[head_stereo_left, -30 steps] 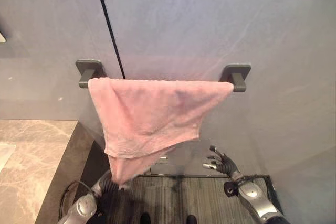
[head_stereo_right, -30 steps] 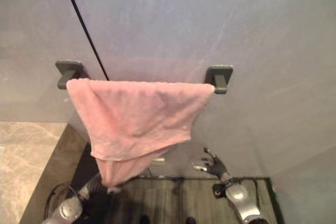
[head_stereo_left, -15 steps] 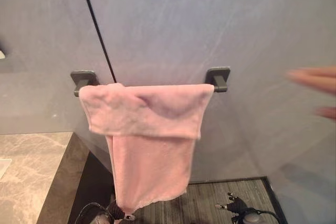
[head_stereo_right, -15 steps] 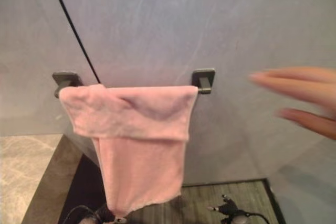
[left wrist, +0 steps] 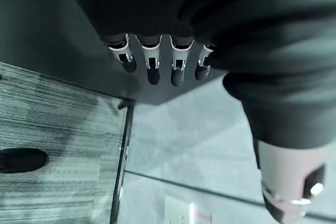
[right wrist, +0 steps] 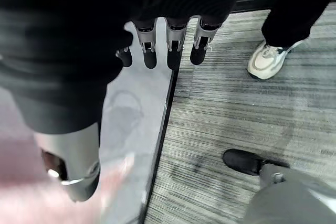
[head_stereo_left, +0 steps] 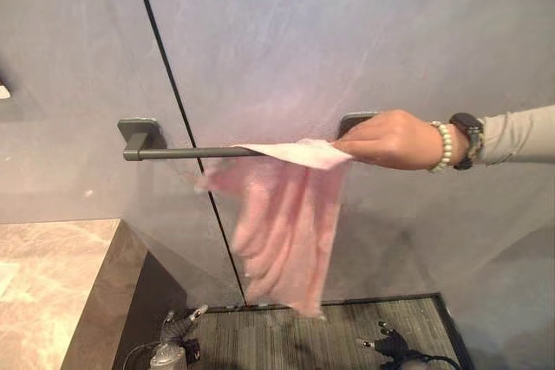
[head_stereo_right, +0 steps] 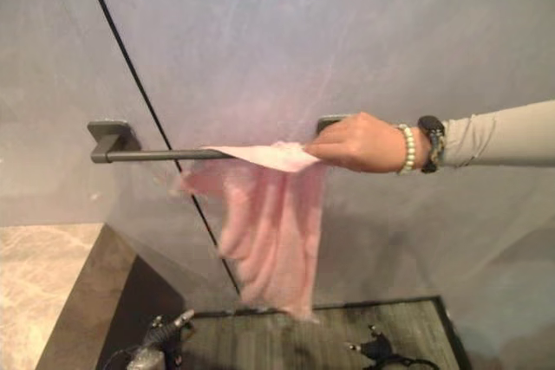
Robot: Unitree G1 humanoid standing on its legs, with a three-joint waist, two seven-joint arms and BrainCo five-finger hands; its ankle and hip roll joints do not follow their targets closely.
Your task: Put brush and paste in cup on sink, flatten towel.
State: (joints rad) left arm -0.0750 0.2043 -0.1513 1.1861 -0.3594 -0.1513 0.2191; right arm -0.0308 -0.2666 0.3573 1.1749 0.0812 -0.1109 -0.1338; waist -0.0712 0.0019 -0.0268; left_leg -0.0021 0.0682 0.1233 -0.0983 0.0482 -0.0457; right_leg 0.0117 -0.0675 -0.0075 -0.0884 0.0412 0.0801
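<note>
While person's hand (head_stereo_left: 392, 139) grips towel (head_stereo_left: 286, 214), white shoe (right wrist: 268, 60)

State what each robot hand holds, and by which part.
Nothing: the left hand and right hand hang open. A person's hand grips the pink towel by its top edge.

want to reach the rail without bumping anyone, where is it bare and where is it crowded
The towel rail is bare from its left bracket to the pink towel. The right end is crowded: a person's hand grips the towel there. Both robot hands, left hand and right hand, hang low, open.
</note>
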